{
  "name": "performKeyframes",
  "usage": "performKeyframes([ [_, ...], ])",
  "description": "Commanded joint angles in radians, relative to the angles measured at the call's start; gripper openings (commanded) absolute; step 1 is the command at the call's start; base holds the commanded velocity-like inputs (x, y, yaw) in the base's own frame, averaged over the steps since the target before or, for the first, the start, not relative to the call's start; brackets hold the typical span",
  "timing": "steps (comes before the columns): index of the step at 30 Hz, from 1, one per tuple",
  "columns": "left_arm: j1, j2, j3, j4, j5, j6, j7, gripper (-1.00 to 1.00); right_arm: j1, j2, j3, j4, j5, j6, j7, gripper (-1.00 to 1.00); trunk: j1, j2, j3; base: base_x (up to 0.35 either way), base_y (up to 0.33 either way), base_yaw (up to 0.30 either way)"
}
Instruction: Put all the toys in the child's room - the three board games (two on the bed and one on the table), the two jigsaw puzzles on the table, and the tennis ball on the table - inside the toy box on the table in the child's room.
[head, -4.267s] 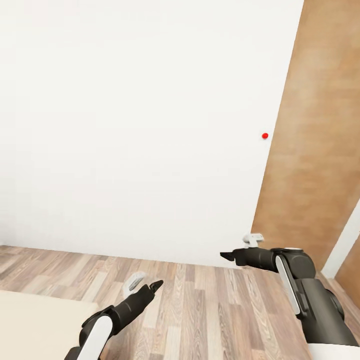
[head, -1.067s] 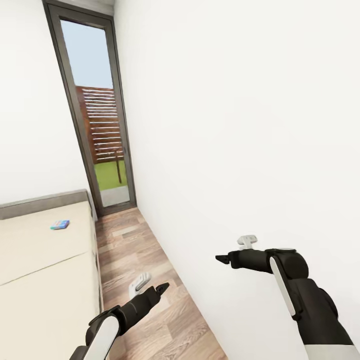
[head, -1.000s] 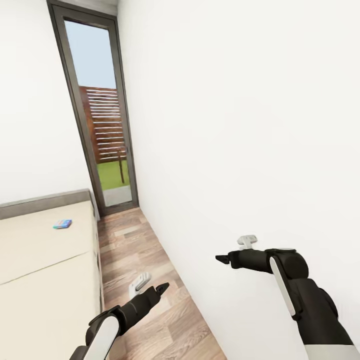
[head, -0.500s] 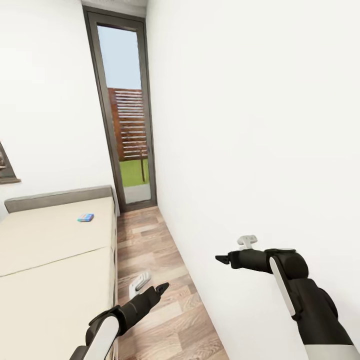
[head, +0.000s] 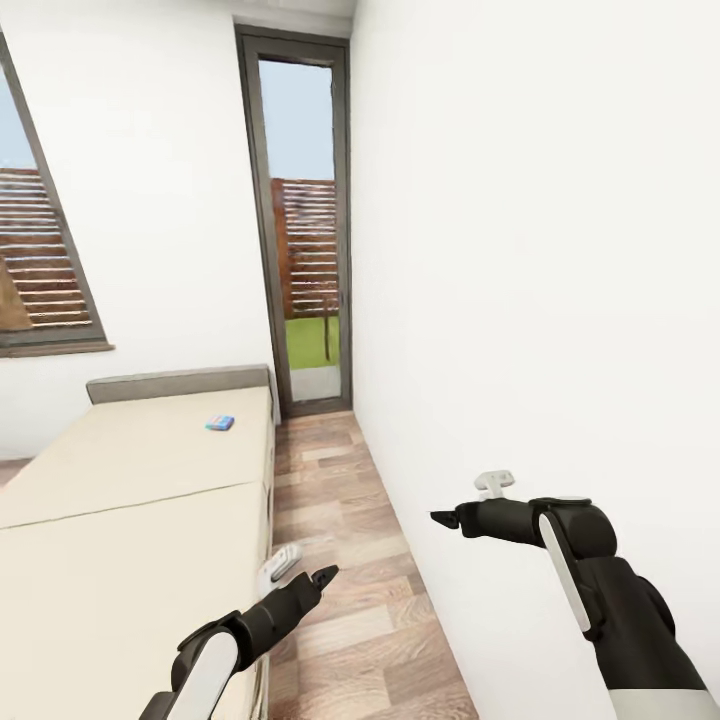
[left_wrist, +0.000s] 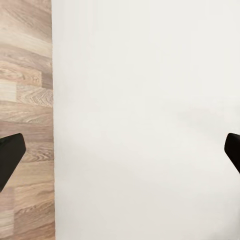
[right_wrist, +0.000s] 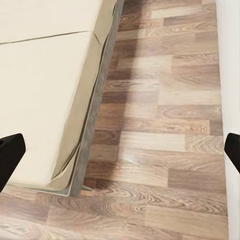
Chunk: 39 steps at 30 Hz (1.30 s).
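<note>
A small blue board game (head: 220, 423) lies flat on the beige bed (head: 120, 480), near its grey headboard (head: 180, 383). My left gripper (head: 325, 575) hangs low over the floor strip by the bed's edge, open and empty, well short of the game. In the left wrist view its fingers (left_wrist: 7, 160) stand wide apart against the white wall. My right gripper (head: 440, 518) is held out in front of the wall, open with nothing in it. In the right wrist view its fingertips (right_wrist: 7, 155) frame the bed (right_wrist: 45, 90) and floor. The table, toy box, jigsaw puzzles and tennis ball are out of view.
A white wall (head: 550, 250) runs close along my right side. A narrow strip of wood floor (head: 340, 500) leads between wall and bed to a tall glass door (head: 305, 270). A window (head: 40, 260) sits above the headboard at the left.
The camera has swung left, so the bed, the blue game and the door have slid right in the picture and the window has come in. Both arms keep their pose.
</note>
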Motion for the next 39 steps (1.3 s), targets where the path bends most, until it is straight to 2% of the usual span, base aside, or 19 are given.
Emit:
performKeyframes([
  [1,-0.001,0.0,0.0,-0.001,0.01,0.003,0.009,1.0,0.0,0.0,-0.001,-0.001,0.004,0.004,0.005,1.0,0.0,-0.001,0.0,0.003,-0.002,0.293],
  [12,-0.001,0.0,-0.001,-0.001,0.01,0.003,0.009,1.0,0.0,0.0,-0.001,0.0,0.004,0.004,0.005,1.0,0.0,-0.001,0.0,0.002,-0.005,0.293],
  [19,-0.001,0.0,-0.001,-0.001,0.01,0.003,0.009,1.0,0.0,0.0,-0.001,0.001,0.004,0.004,0.005,1.0,0.0,-0.001,0.0,0.038,-0.134,0.26],
  [27,-0.001,0.0,-0.001,-0.001,0.01,0.003,0.009,1.0,0.0,0.0,-0.001,0.002,0.003,0.004,0.005,1.0,0.0,-0.001,0.0,0.057,-0.171,0.08],
  [39,-0.001,0.0,-0.001,-0.001,0.01,0.003,0.009,1.0,0.0,0.0,0.001,0.002,0.002,0.004,0.005,1.0,0.0,-0.001,0.0,0.014,-0.041,0.051],
])
